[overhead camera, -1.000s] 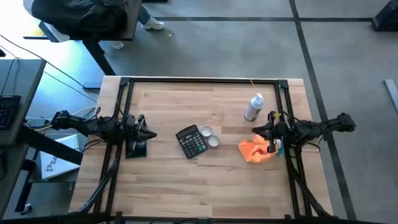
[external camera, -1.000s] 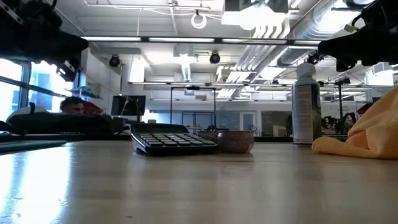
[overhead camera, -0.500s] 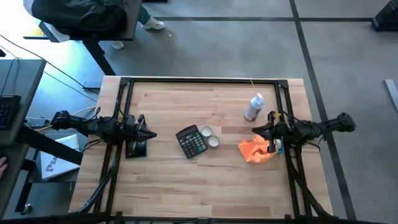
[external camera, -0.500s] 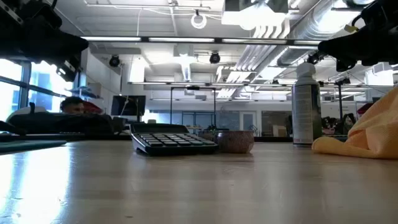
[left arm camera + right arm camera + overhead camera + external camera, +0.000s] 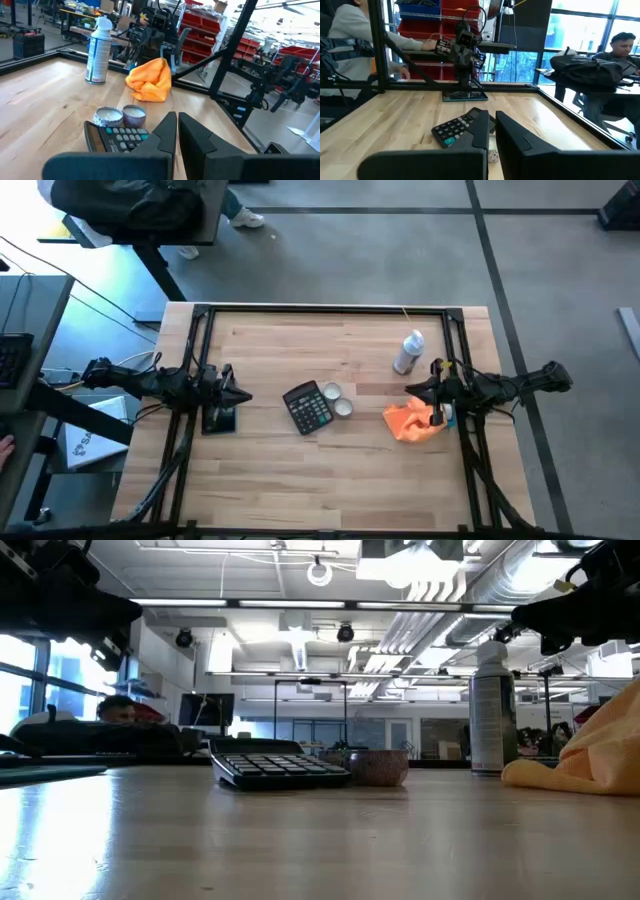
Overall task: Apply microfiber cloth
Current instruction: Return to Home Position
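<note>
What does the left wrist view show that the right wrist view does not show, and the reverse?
Only the left wrist view shows the microfiber cloth and the spray can, with the right arm behind them. Only the right wrist view shows the black tablet below the left arm, and seated people. Both show the calculator and the wooden table.

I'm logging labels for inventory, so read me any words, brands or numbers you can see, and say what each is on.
No text here can be read.
On the spray can: label print, too blurred to read.
On the calculator: key markings, too small to read.
On the white box beside the table: dark lettering, too small to read.
</note>
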